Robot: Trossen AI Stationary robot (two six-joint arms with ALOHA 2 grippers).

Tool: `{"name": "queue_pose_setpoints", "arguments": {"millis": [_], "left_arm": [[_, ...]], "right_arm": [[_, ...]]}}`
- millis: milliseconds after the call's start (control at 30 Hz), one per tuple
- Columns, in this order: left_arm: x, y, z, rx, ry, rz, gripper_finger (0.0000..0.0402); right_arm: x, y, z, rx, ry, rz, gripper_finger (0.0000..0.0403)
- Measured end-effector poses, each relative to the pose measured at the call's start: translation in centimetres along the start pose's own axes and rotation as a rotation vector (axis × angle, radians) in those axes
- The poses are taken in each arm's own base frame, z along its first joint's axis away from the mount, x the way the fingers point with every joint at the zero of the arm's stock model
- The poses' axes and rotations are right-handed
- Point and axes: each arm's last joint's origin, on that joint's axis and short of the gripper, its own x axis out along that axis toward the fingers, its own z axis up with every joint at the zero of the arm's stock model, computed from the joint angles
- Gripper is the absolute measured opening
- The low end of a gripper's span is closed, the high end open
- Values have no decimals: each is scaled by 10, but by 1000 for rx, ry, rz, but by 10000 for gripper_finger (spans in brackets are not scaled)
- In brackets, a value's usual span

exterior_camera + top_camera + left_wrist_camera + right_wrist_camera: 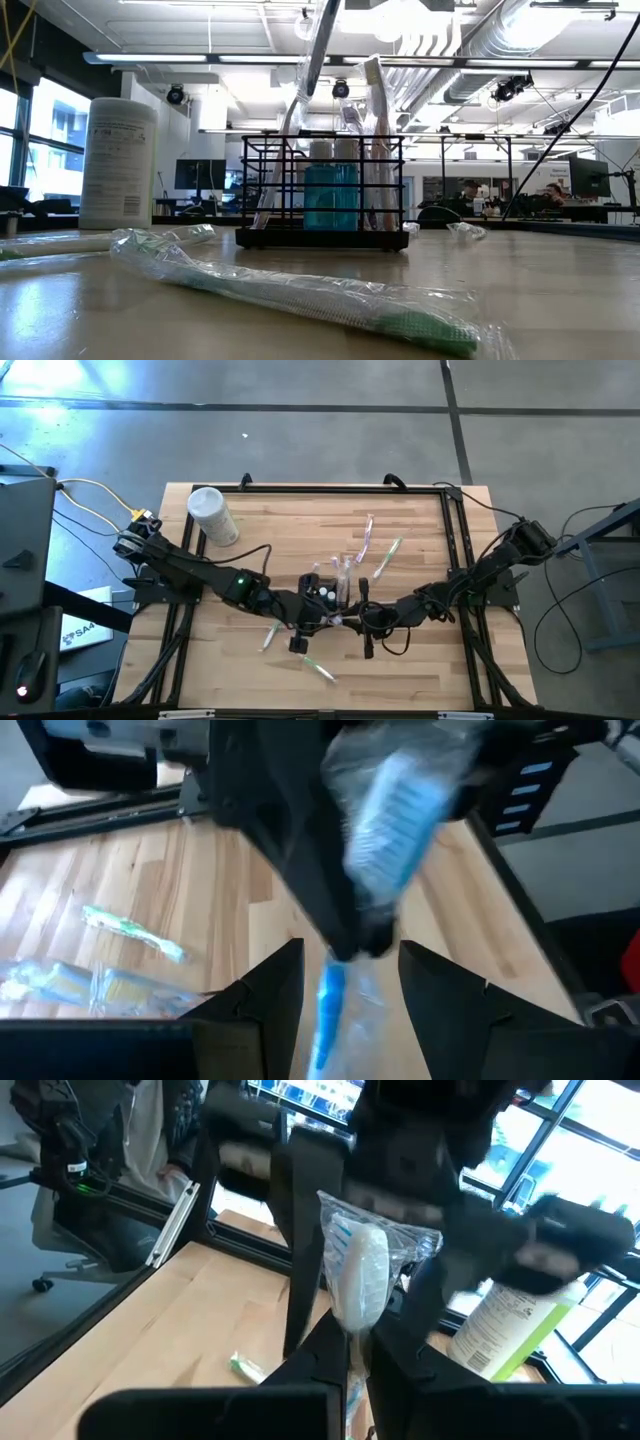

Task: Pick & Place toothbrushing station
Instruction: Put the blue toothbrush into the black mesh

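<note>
The toothbrushing station, a black wire caddy (pixel 320 190) (pixel 330 588), stands mid-table with several brushes and two teal bottles upright in it. Just near of it, my two grippers meet above the table. My right gripper (pixel 355 1335) (pixel 348 618) is shut on a blue toothbrush in a clear wrapper (pixel 395 810). My left gripper (pixel 350 970) (pixel 316 618) faces it, open. Its fingers stand on either side of the brush's blue handle (pixel 328 1010), and I see no touch. My right gripper pinches the wrapped toothbrush between its two fingers just behind the bristle head (pixel 352 1320). The fingers come in about level from the table's right. The head (pixel 360 1275) sticks up above the fingertips. The brush is lifted clear of the table.
A white lidded cylinder (pixel 212 515) (pixel 118 160) stands at the far left. Wrapped toothbrushes lie loose on the wood: two far right of the caddy (pixel 365 535) (pixel 388 557), and two near it (pixel 270 635) (pixel 320 667). One green one lies close to the low camera (pixel 300 290).
</note>
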Motion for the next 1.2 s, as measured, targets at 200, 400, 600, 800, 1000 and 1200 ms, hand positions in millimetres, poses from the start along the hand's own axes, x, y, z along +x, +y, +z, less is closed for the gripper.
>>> {"name": "queue_pose_setpoints", "arguments": {"millis": [200, 400, 600, 800, 1000, 1200], "left_arm": [[14, 10, -5, -28, 33, 26, 162], [23, 16, -9, -40, 55, 35, 162], [22, 16, -9, -38, 48, 35, 162], [14, 11, -4, -30, 15, 30, 161], [13, 11, -3, -35, 8, 31, 161], [13, 11, -3, -4, 8, 30, 134]], "right_arm": [[0, 0, 1, -1, -7, -3, 11], [0, 0, 0, -10, -1, -9, 11], [0, 0, -1, -15, 10, -2, 10], [0, 0, -1, -9, 20, -18, 12], [0, 0, -1, -5, 17, -19, 11], [0, 0, -1, -6, 19, -22, 11]]}}
